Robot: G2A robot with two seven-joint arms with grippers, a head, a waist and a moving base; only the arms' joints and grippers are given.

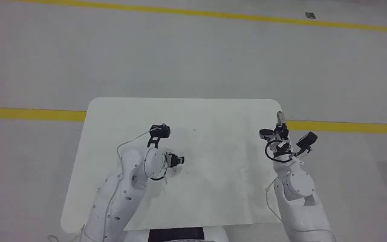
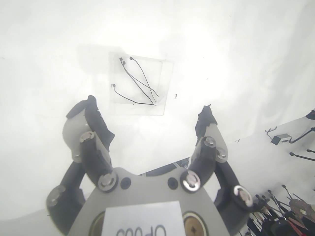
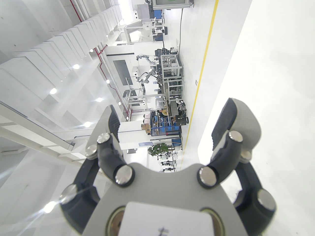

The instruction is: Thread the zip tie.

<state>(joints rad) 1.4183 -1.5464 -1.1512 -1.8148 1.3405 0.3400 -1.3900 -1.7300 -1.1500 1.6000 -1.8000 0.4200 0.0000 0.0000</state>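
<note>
Several thin black zip ties (image 2: 134,78) lie loose in a shallow clear tray (image 2: 167,87) on the white table (image 1: 211,181). My left gripper (image 2: 149,104) hovers over the table a short way from the tray, open, with nothing between its fingers; in the top view the left gripper (image 1: 170,145) sits at the table's left middle. My right gripper (image 3: 170,105) is open and empty, raised and pointing out over the far side of the table toward the room. Seen from above, the right gripper (image 1: 284,137) is near the table's right edge.
A tiny dark speck (image 2: 175,96) lies on the table beside the tray. The table has rounded corners and stands on a grey floor with a yellow line (image 1: 42,114). Off the table's edge are dark cables and stands (image 2: 283,138).
</note>
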